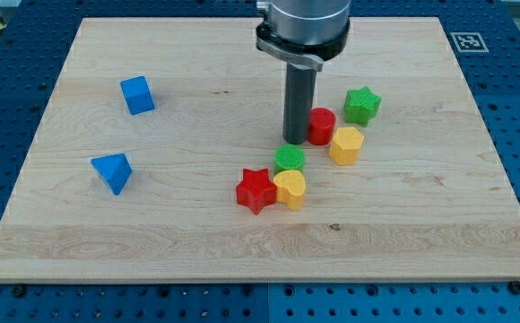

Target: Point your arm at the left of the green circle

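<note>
The green circle lies near the board's middle, touching a yellow heart just below it and a red star at its lower left. My rod comes down from the view's top, and my tip rests on the board just above the green circle, close to its upper edge. A red cylinder stands right beside the rod on its right.
A yellow hexagon sits right of the green circle and a green star lies above it. A blue cube and a blue triangle lie at the view's left on the wooden board.
</note>
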You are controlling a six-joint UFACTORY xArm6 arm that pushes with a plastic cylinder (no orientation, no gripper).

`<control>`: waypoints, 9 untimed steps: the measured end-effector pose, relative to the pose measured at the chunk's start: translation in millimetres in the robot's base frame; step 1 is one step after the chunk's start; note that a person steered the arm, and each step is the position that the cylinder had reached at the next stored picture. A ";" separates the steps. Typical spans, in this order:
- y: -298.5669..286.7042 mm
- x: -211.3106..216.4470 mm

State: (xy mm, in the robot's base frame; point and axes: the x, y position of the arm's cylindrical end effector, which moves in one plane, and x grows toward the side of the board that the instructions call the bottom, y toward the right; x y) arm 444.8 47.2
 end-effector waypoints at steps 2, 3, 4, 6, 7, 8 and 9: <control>-20.2 0.0; -50.7 0.0; -53.1 0.3; -53.1 30.3; -53.1 31.2; -53.1 36.5; -53.1 36.5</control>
State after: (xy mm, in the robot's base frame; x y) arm 481.2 -5.9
